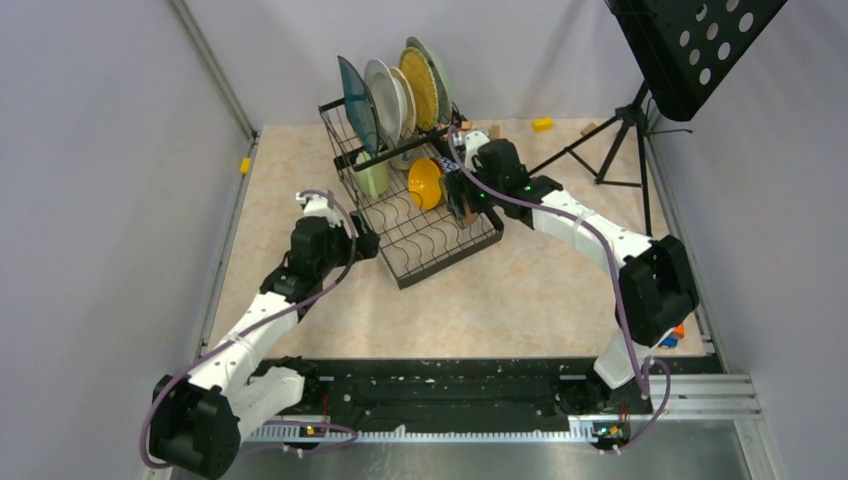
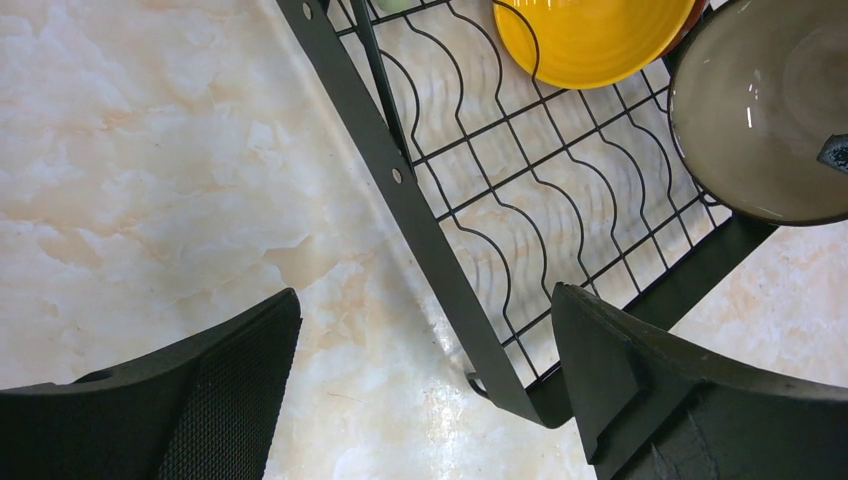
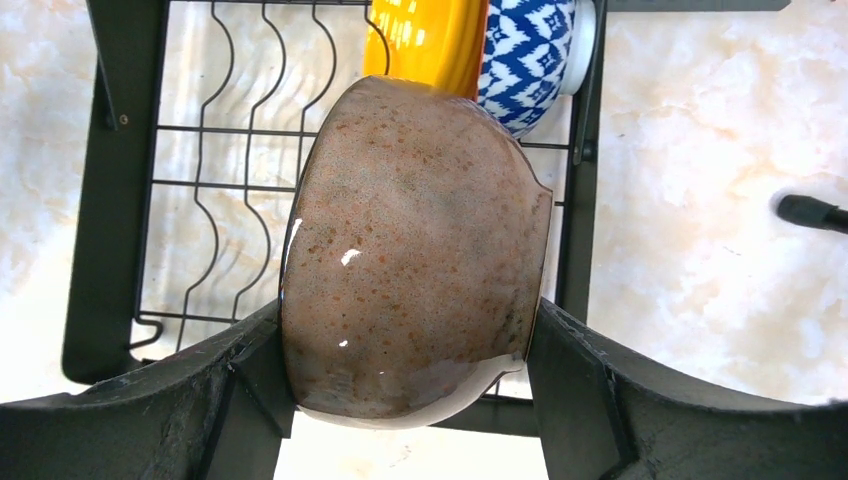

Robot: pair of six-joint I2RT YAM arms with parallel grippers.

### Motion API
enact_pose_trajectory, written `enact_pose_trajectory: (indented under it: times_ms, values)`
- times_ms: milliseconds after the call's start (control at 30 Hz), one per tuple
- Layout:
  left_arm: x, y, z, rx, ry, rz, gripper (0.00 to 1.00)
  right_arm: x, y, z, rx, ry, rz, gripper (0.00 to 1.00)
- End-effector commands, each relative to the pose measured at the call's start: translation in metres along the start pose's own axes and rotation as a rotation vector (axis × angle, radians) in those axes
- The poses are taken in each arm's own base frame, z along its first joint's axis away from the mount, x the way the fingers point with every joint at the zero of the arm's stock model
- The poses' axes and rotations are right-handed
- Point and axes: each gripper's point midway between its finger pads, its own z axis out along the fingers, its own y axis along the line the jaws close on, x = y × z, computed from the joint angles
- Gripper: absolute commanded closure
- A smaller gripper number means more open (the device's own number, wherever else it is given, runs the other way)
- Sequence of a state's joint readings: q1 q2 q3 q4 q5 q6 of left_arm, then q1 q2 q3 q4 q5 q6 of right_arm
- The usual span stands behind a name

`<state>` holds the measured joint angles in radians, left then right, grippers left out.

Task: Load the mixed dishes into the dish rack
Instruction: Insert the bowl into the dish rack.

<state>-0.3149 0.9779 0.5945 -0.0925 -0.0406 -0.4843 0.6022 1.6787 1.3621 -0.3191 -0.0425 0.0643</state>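
Currently, the left gripper is spread wide and holds nothing. It hangs over the near-left rim of the dish rack, partly above the worktop. The right gripper pinches a brown speckled bowl by its sides, over the near-right part of the rack's flat tray. Whether the bowl touches the wires cannot be told. Just beyond it in the tray, a yellow bowl stands on edge, with a blue-and-white patterned bowl touching it on the rack's right side. A light-green mug sits at the tray's far-left. In the rack's raised far section, five plates stand upright: dark teal plate, white plate, cream-white plate, yellow plate, pale plate.
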Motion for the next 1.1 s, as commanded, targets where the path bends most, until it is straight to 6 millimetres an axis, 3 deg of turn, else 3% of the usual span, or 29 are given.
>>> enact_pose_trajectory:
  times_ms: [0, 200, 567, 800, 1067]
  values:
    - [-0.020, -0.009, 0.002, 0.022, -0.053, 0.021, 0.01, -0.074, 0.008, -0.024, 0.013, -0.216, -0.075, 0.61]
    - [-0.026, -0.007, 0.002, -0.014, -0.062, -0.031, 0.01, -0.059, -0.006, -0.022, 0.091, -0.178, -0.159, 0.63]
    - [-0.027, -0.011, 0.006, 0.006, -0.056, -0.019, 0.01, -0.037, 0.020, -0.006, -0.055, -0.150, -0.113, 0.64]
    - [-0.023, -0.011, 0.008, 0.012, -0.042, -0.015, 0.01, -0.026, 0.000, 0.005, 0.043, -0.122, -0.156, 0.64]
    - [-0.022, -0.015, 0.010, 0.032, -0.034, -0.024, 0.01, -0.010, -0.002, 0.014, 0.045, -0.081, -0.158, 0.64]
